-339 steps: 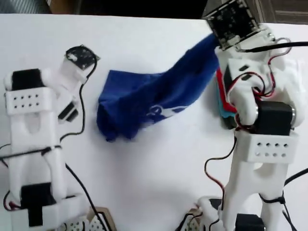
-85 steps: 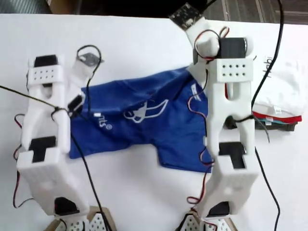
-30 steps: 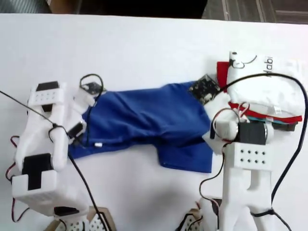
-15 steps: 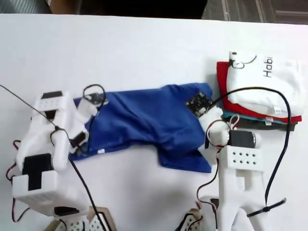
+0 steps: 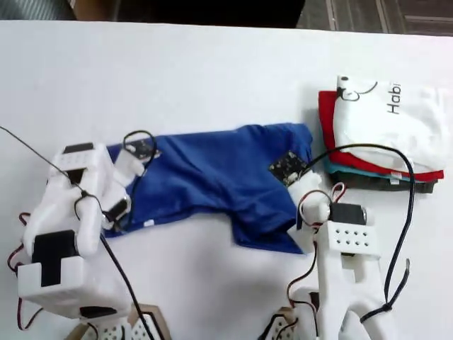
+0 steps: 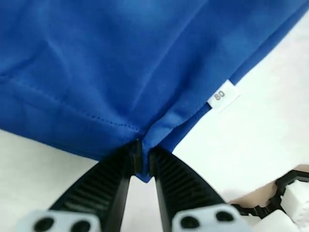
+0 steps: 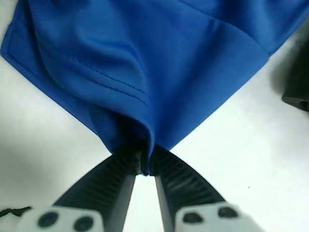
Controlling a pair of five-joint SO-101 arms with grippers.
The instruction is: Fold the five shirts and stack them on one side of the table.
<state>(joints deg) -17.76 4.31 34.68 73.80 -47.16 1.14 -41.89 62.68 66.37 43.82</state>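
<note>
The left arm (image 5: pixel 65 212) and right arm (image 5: pixel 348 273) are white plastic with black motors (image 5: pixel 49 248), rows of small holes (image 5: pixel 352 239), and thin black and red cables (image 5: pixel 117 263). The left hand (image 6: pixel 144 157) and right hand (image 7: pixel 145 164) have black ribbed fingers (image 6: pixel 111 179).

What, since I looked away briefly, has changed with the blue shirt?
The blue shirt, bunched and hanging from one gripper at first, was spread flat, then folded over toward the arms, hiding its print. The left gripper and right gripper drew back, both shut on its edge. The stack stayed put.

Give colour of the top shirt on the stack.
Top shirt is white with dark print; clearest in high view.
</note>
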